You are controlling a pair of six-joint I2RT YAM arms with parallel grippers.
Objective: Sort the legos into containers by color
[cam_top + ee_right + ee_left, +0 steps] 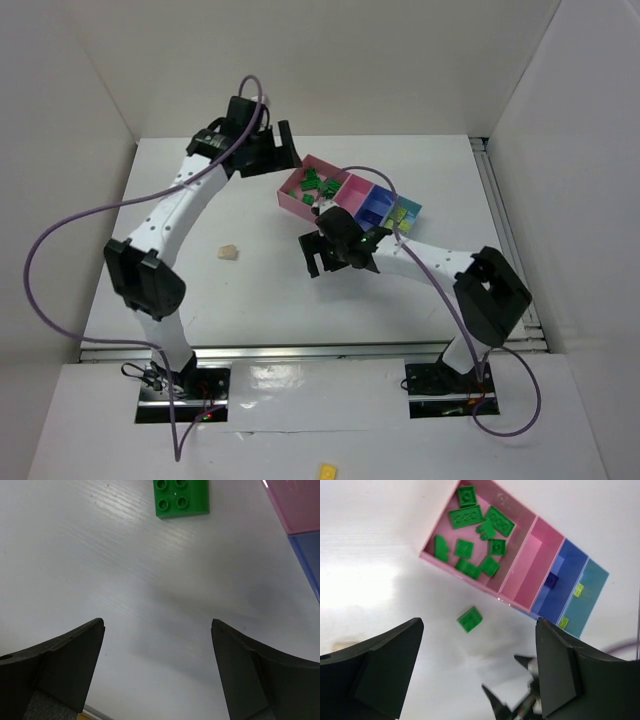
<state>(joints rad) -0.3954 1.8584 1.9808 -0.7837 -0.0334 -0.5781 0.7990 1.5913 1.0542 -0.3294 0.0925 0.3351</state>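
Observation:
The joined containers (292, 204) lie at the table's far middle. The large pink box (516, 515) holds several green legos (465, 516). The small pink box (536, 562) holds nothing. The blue box (567, 565) holds a dark blue brick (551, 580). The teal box (592, 582) holds two yellow-green bricks (578, 590). One green lego (469, 619) lies loose on the table just before the large pink box, and also shows in the right wrist view (181, 497). My left gripper (275, 148) is open and empty above the box's far left side. My right gripper (315, 255) is open and empty just short of the loose brick.
A cream brick (229, 252) lies alone at the table's left middle. A lone yellow brick (328, 470) sits off the table at the near edge. The right gripper's fingers (492, 695) show below the left gripper's view. White walls enclose the table.

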